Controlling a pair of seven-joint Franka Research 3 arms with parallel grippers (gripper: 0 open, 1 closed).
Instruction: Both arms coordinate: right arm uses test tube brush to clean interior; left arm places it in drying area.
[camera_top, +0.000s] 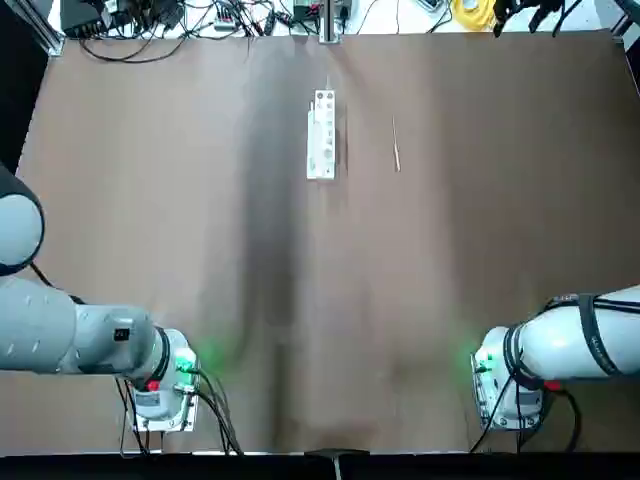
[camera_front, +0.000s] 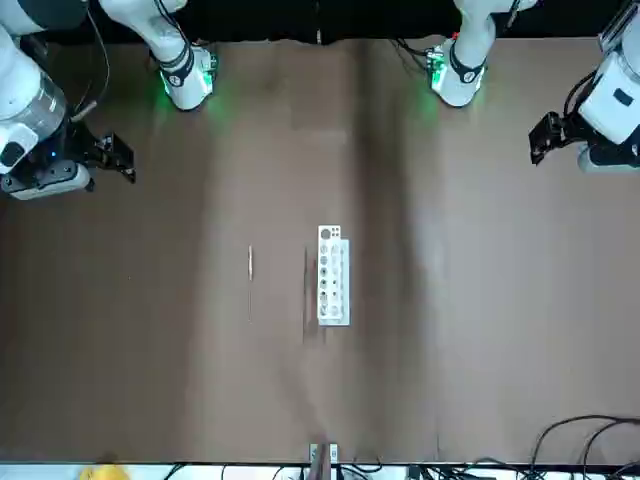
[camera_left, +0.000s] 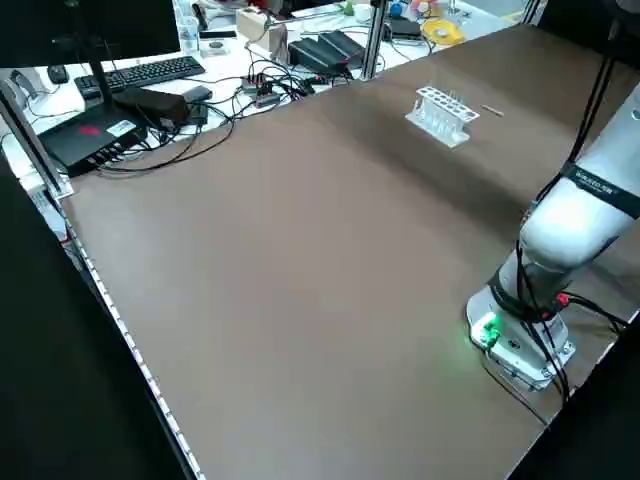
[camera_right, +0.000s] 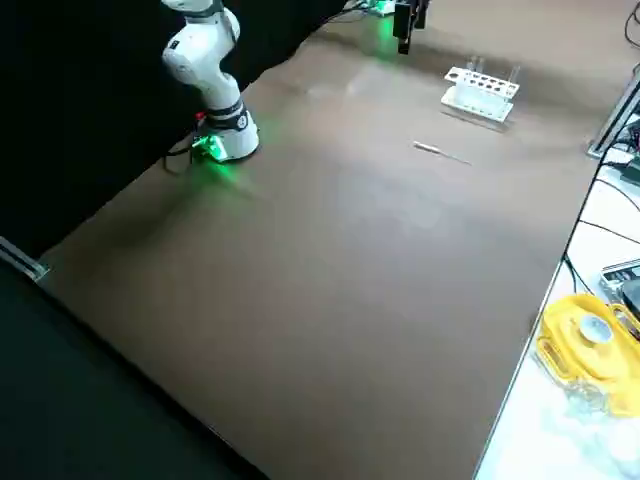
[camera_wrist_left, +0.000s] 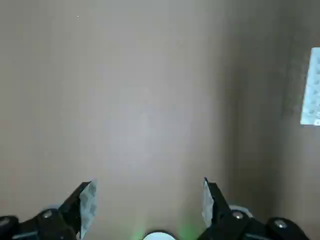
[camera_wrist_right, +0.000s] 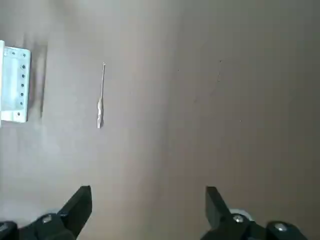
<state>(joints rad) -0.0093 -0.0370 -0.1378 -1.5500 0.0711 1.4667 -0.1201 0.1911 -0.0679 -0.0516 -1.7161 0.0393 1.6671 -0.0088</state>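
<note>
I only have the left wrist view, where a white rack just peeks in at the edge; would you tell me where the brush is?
Observer: The brush lies flat on the table beside the rack, on the right arm's side, not touching it.
Operator: Thank you. Is the right gripper anywhere near it?
Observer: No. The right gripper hangs open over bare table, well short of the brush and holding nothing.
</note>
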